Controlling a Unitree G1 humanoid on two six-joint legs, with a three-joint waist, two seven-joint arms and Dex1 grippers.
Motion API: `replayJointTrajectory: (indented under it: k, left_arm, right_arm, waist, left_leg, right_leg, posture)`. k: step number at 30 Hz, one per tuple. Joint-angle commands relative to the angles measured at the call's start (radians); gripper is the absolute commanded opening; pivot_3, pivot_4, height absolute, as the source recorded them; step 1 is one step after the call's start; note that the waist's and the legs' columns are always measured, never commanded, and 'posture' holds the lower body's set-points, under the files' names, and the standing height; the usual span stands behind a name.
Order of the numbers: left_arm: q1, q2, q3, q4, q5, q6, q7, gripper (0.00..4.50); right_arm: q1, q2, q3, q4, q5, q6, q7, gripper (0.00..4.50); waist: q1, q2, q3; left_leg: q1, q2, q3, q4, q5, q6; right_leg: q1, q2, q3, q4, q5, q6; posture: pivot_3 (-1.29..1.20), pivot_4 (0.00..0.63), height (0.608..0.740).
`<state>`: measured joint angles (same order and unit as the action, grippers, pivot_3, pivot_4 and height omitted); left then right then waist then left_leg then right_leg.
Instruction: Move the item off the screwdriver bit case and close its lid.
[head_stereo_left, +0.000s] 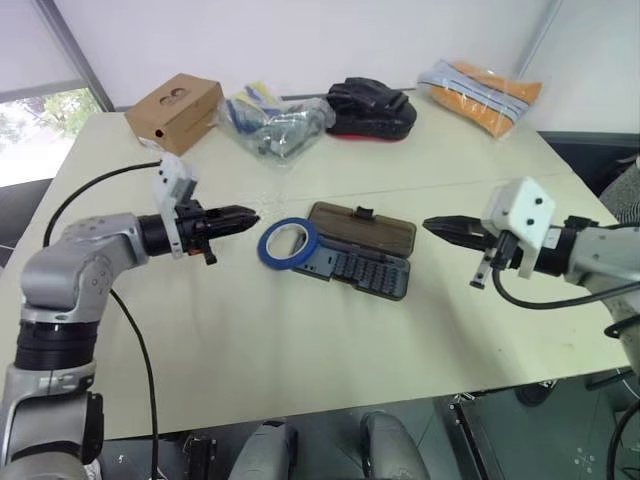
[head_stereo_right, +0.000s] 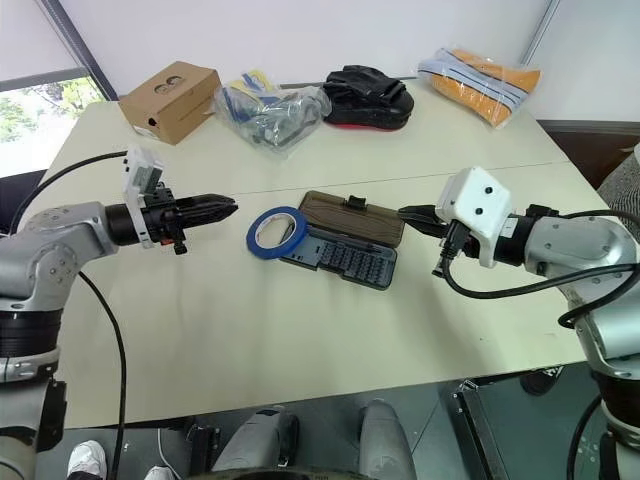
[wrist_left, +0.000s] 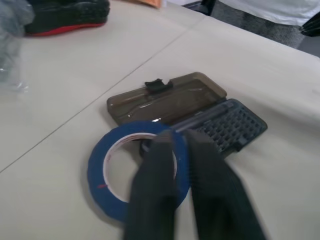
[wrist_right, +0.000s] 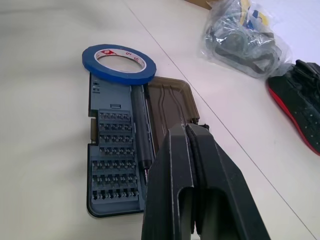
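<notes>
While the desk (head_stereo_left: 300, 340) carries the open screwdriver bit case (head_stereo_left: 366, 265), lid (head_stereo_left: 362, 229) flat on its far side, the blue tape roll (head_stereo_left: 288, 241) overlaps its left end. Left pincer (head_stereo_left: 245, 217), narrowly parted, holds nothing; right pincer (head_stereo_left: 436, 226) pinched empty. A clumsy grab could drag the case, scattering bits.

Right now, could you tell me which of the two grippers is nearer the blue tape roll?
The left gripper, pointing at the tape roll from close by; the right gripper waits beyond the far end of the bit case.
</notes>
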<state>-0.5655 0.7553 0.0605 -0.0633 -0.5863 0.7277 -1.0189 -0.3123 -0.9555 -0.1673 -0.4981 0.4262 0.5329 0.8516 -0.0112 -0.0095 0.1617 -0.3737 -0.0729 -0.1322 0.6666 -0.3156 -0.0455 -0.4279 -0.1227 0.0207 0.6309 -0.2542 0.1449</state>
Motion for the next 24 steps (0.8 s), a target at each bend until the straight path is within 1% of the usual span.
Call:
replayJointTrajectory:
  k: [1, 4, 8, 9, 20, 24]
  left_arm:
    - [-0.03, 0.045, -0.077, 0.033, 0.094, -0.119, -0.098, 2.83]
    - [-0.053, 0.057, -0.125, 0.088, 0.141, -0.192, -0.173, 4.48]
    - [-0.063, 0.058, -0.189, 0.17, 0.218, -0.315, -0.266, 4.48]
    - [-0.067, 0.045, -0.198, 0.194, 0.23, -0.338, -0.274, 4.48]
    - [-0.147, -0.127, -0.271, 0.517, 0.439, -0.657, -0.209, 4.48]
    - [-0.165, -0.169, -0.295, 0.579, 0.492, -0.723, -0.199, 4.48]
  right_arm:
    - [-0.018, 0.012, -0.004, -0.032, -0.001, -0.012, -0.013, 0.0]
    - [-0.016, 0.02, 0.007, -0.036, -0.008, -0.015, -0.022, 0.0]
    - [-0.006, 0.035, 0.012, -0.054, -0.008, -0.007, -0.036, 0.0]
    - [-0.003, 0.038, 0.013, -0.059, -0.01, -0.006, -0.04, 0.0]
    - [0.013, 0.055, 0.016, -0.093, -0.013, 0.01, -0.088, 0.0]
    - [0.019, 0.06, 0.013, -0.109, -0.016, 0.016, -0.103, 0.0]
  waist:
    - [0.0, 0.0, 0.0]
    - [0.0, 0.0, 0.0]
    - [0.0, 0.0, 0.0]
    - [0.0, 0.0, 0.0]
    - [0.0, 0.0, 0.0]
    - [-0.001, 0.0, 0.0]
  left_leg:
    - [0.0, 0.0, 0.0, 0.0, 0.0, 0.0]
    - [0.0, 0.0, 0.001, 0.0, 0.0, 0.0]
    - [0.0, 0.0, 0.002, 0.0, 0.0, 0.0]
    - [0.0, 0.0, 0.002, 0.0, 0.0, 0.0]
    - [-0.001, 0.0, 0.003, 0.001, 0.0, 0.0]
    - [-0.001, -0.001, 0.003, 0.001, 0.0, 0.0]
  right_leg:
    - [0.0, 0.0, 0.0, 0.0, 0.0, 0.0]
    - [0.0, 0.0, 0.0, 0.0, 0.0, 0.0]
    - [0.0, 0.0, 0.0, 0.0, 0.0, 0.0]
    - [0.0, 0.0, 0.0, 0.0, 0.0, 0.0]
    - [0.0, 0.0, -0.001, 0.0, 0.0, 0.0]
    - [0.0, 0.0, -0.001, 0.0, 0.0, 0.0]
  posture:
    - [0.0, 0.15, 0.74]
    - [0.0, 0.15, 0.74]
    - [0.0, 0.15, 0.74]
    - [0.0, 0.15, 0.74]
    - [0.0, 0.15, 0.74]
    - [0.0, 0.15, 0.74]
